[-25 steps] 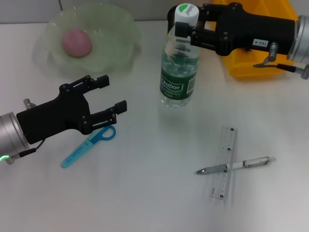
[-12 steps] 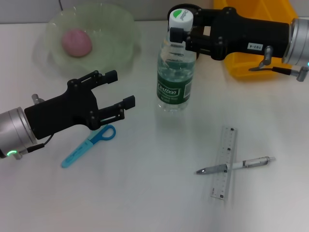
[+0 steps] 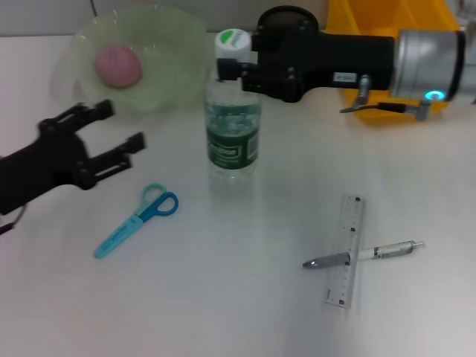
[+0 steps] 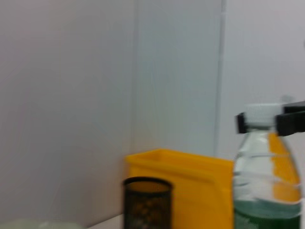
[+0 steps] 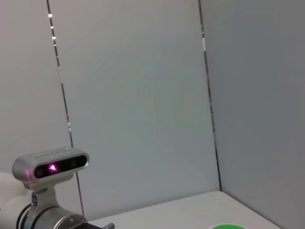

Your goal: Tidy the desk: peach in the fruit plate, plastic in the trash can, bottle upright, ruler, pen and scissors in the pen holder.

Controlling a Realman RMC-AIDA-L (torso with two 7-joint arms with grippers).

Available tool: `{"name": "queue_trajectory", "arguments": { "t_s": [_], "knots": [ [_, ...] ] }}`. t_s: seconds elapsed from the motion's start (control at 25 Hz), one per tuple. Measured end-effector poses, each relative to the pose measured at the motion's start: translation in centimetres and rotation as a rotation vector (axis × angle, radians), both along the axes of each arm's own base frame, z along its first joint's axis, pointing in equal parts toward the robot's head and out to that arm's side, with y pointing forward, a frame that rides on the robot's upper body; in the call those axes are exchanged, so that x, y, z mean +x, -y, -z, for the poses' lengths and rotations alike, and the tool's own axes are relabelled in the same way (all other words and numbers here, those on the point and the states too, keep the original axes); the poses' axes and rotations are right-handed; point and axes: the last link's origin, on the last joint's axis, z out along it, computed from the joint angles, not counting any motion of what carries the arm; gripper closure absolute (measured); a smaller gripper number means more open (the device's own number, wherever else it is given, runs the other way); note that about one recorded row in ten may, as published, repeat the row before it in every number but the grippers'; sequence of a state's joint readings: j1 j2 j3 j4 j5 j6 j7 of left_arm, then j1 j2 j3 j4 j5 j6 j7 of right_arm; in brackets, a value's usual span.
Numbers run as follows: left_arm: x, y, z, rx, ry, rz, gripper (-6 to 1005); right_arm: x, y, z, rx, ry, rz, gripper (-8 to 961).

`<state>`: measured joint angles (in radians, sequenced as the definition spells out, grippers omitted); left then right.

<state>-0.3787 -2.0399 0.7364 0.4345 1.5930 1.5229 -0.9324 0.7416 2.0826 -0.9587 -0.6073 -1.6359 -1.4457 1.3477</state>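
The clear water bottle (image 3: 233,126) with green label and white-green cap is held upright. My right gripper (image 3: 235,67) is shut on its neck just under the cap; the left wrist view shows the bottle (image 4: 264,191) and these fingers (image 4: 291,121). My left gripper (image 3: 121,125) is open and empty, left of the bottle and above the blue scissors (image 3: 137,221). The pink peach (image 3: 117,65) lies in the pale green plate (image 3: 186,44). The clear ruler (image 3: 346,251) lies front right with the silver pen (image 3: 364,254) across it.
A yellow bin (image 3: 435,15) stands at the back right, behind my right arm. The left wrist view shows a black mesh pen holder (image 4: 147,202) in front of the yellow bin (image 4: 190,176). Bare table lies between the scissors and the ruler.
My right gripper has carried the upright bottle to the left, toward the plate. My left arm has drawn back to the left, away from the scissors, still open.
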Motion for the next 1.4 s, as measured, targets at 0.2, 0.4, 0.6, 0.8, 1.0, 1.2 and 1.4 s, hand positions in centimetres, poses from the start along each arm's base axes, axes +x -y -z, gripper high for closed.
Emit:
{"name": "queue_trajectory", "arguments": {
  "t_s": [0.2, 0.4, 0.6, 0.8, 1.0, 1.2, 1.4],
  "knots": [
    [-1.7, 0.7, -1.3, 0.052, -0.017, -0.053, 211, -1.8, -0.5, 1.0, -0.013, 0.005, -0.048, 514],
    [-4.3, 2.4, -3.2, 0.096, -0.061, -0.107, 211, -3.5, -1.3, 2.0, -0.014, 0.015, -0.074, 513],
    [-4.7, 3.2, -3.4, 0.093, -0.060, -0.109, 211, -5.6, -1.8, 3.4, -0.011, 0.011, -0.084, 513],
    [-4.9, 3.7, -3.4, 0.091, -0.057, -0.114, 211, -7.5, -2.1, 4.8, -0.001, 0.014, -0.086, 513],
    [-5.0, 3.9, -3.3, 0.090, -0.056, -0.120, 211, -8.7, -2.4, 6.1, 0.013, 0.024, -0.058, 513],
    [-5.1, 4.2, -3.2, 0.089, -0.054, -0.125, 212, -9.6, -2.6, 7.2, 0.021, 0.042, -0.025, 513],
    [-5.0, 4.2, -2.9, 0.090, -0.054, -0.117, 212, -10.5, -2.8, 8.4, 0.026, 0.067, 0.003, 512]
  ]
}}
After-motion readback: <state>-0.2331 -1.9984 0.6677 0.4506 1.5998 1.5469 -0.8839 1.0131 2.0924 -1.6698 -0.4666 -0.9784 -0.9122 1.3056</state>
